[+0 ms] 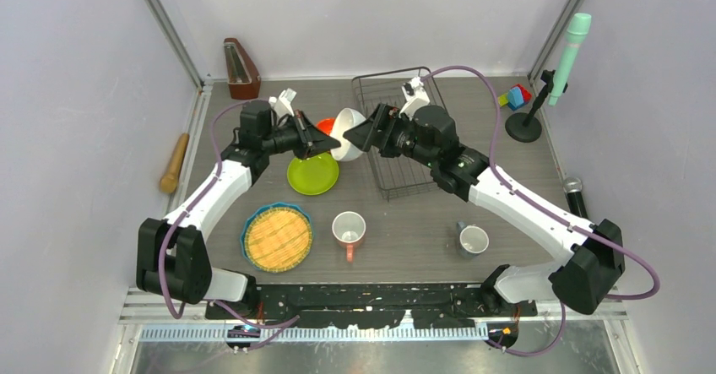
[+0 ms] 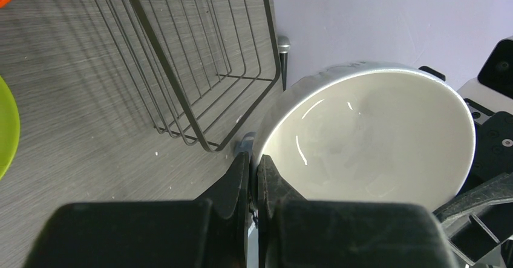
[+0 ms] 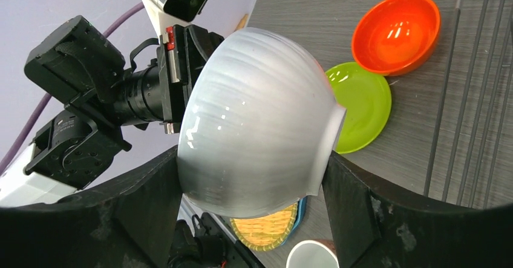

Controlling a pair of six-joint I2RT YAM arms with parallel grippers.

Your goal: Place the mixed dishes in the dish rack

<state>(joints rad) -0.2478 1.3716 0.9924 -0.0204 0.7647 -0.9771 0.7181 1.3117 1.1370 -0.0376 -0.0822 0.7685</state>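
Dark thin wire forms the dish rack [image 1: 393, 180], just right of the glossy white bowl [image 3: 254, 141], which is tilted in mid-air. The left pincer [image 2: 254, 165] is clamped on its thin rim. The right pincer [image 3: 251, 180] straddles its round belly, spread wide, contact unclear. If the left releases early, that slick glazed curve would likely slip and drop.

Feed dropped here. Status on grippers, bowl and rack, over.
Left gripper shut on round white bowl by its rim, bowl airborne. Right gripper straddles it, grip unconfirmed. Dark wire dish rack alongside, right arm stretched over it.
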